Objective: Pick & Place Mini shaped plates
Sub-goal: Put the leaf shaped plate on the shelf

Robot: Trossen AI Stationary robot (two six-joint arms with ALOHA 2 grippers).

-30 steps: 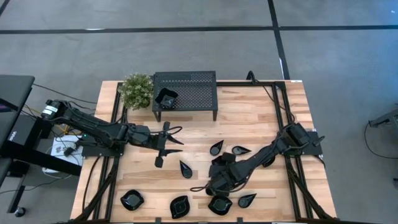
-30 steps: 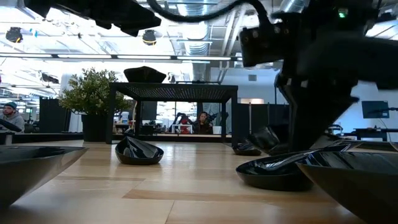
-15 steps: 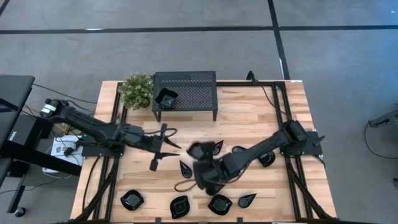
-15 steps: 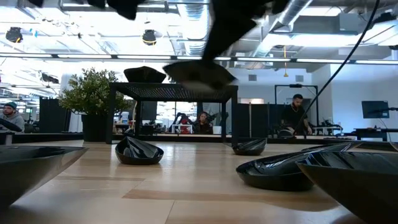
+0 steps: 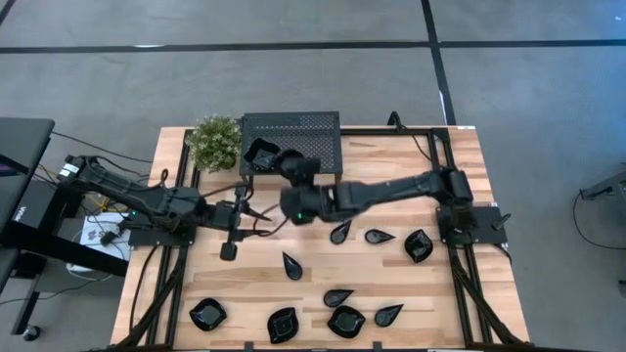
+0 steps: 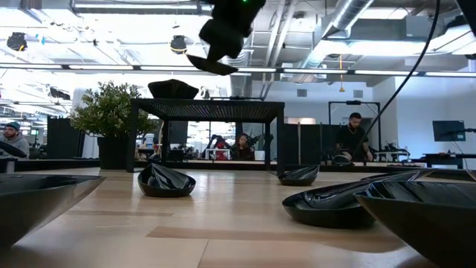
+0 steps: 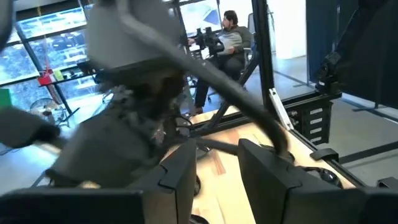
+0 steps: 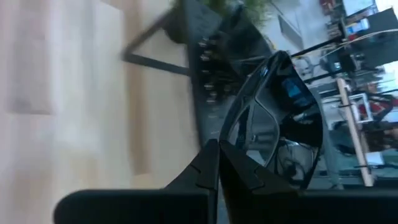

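From above, nine mini plates lie on the desk, a tenth on the stand, the right jaws at its front edge pinching an eleventh; the low view shows that plate airborne; the left jaws, parted, empty, near the desk's left edge.

Two dark jointed arms w/ black cabling, matte blocky end effector fingers.
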